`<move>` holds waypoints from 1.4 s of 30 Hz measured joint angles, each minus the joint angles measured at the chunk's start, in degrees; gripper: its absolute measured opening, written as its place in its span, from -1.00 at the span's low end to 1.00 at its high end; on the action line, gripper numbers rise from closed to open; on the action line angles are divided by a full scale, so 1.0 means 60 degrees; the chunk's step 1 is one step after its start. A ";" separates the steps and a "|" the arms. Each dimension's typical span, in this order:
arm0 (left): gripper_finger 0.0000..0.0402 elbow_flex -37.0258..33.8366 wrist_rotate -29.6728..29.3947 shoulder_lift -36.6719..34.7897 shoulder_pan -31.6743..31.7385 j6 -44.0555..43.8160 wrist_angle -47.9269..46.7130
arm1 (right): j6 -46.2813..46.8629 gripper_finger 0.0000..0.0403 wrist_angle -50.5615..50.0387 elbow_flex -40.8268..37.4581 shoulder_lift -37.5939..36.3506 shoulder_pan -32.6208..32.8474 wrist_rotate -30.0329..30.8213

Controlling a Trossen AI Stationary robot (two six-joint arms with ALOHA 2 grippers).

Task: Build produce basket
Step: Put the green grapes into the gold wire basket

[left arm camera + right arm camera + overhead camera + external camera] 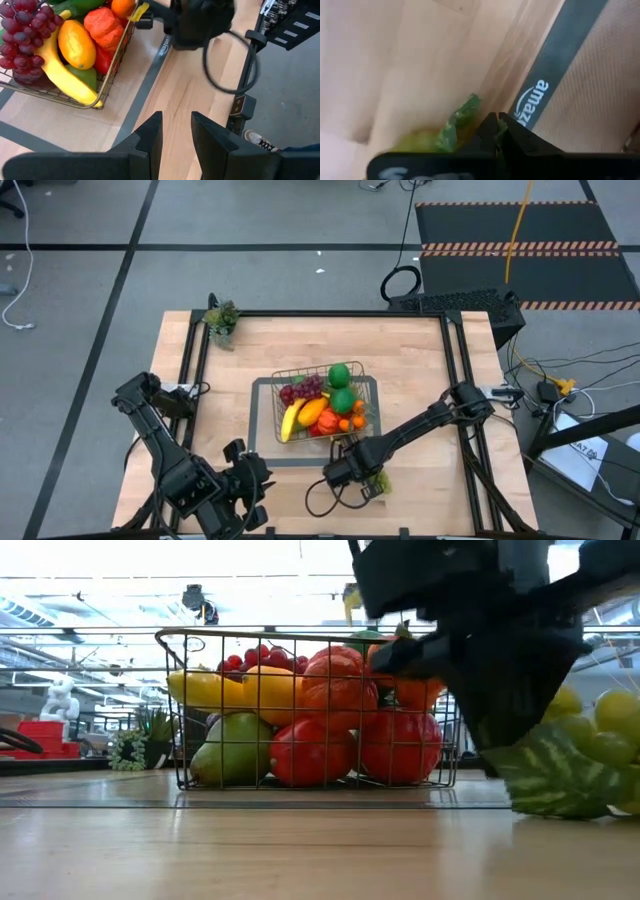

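The wire basket (277, 405) stands mid-table on its dark base (262, 420), filled with produce (325, 405): banana, red grapes, oranges, green balls, red apples, a pear. A bunch of green grapes (379, 481) with a leaf lies on the wood just near-right of the base. My right gripper (496, 127) points down at that bunch, shut on its leaf. My left gripper (176, 135) hangs open over the table's near left, above the base's near edge, with nothing between its fingers. My right gripper pinches the green leaf (470, 115) of the grape bunch between its two fingertips. The fingers come from above, pointing down. The grapes (417, 142) lie beside the fingers, and in the low view the bunch (590, 725) and its leaf (550, 780) rest on the table.
A small potted plant (221, 320) sits at the table's far left corner. Black rails (455, 380) run along the table's sides. A dark cable loop (230, 60) hangs from my right wrist. Bare wood lies along the near edge (300, 850).
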 joint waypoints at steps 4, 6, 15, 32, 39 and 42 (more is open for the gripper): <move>-0.49 0.0000 0.0003 -0.0004 0.0000 -0.0014 -0.0002 | 0.0622 -0.99 0.0051 0.0000 -0.0535 0.0095 -0.0007; -0.49 0.0000 0.0001 -0.0004 0.0000 -0.0029 0.0000 | 0.1003 -1.00 0.0006 0.0000 -0.0889 0.0171 0.0010; -0.49 0.0000 -0.0004 -0.0004 0.0037 0.0274 -0.0005 | 0.2709 -1.00 0.0267 0.0000 -0.2782 0.0520 0.0082; -0.49 0.0000 0.0079 -0.0130 0.0357 0.1027 0.0031 | 0.5748 -1.00 0.3398 0.0011 -0.6282 0.0651 0.3346; -0.49 0.0000 0.0080 -0.0766 0.0616 0.1327 -0.0003 | 0.5080 -1.00 0.6052 0.0011 -0.7106 0.0508 0.4650; -0.49 0.0000 0.0063 -0.1041 0.0810 0.1515 -0.0033 | 0.4175 -1.00 0.7518 0.0011 -0.7288 0.0397 0.4877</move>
